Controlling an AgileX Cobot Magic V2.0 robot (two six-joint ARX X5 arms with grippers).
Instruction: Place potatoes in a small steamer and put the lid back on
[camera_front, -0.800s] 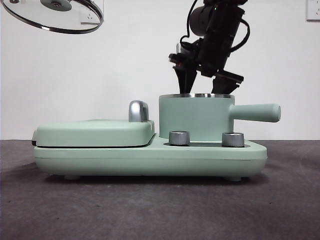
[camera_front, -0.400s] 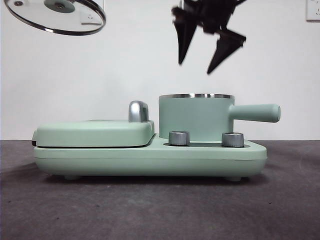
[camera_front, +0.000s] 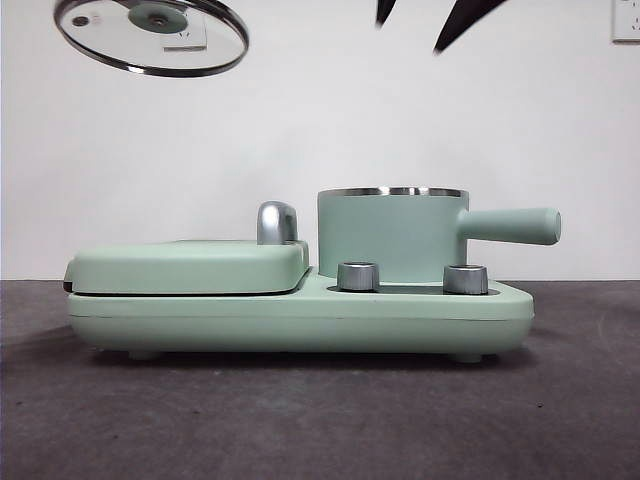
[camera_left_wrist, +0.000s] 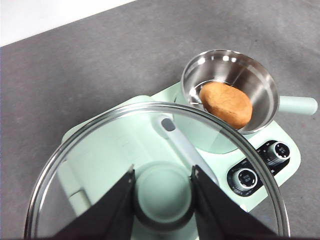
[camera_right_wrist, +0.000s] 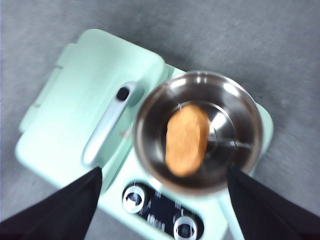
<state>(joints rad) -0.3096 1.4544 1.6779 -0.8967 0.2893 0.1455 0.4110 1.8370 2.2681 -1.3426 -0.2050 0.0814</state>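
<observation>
Small steamer (camera_front: 392, 235) sits uncovered on the green appliance base (camera_front: 300, 315). Lid (camera_front: 152, 36) hangs high over the griddle cover (camera_front: 190, 265), knob clamped in the left gripper (camera_left_wrist: 162, 192). Potato (camera_right_wrist: 186, 139) lies inside the pot. Right gripper (camera_front: 425, 15) is high above, jaws spread, empty.

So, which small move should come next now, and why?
Probably the left gripper, shut on the lid by its knob, should carry it over the small steamer: the potato already lies inside, and the right gripper is open, high above.
</observation>
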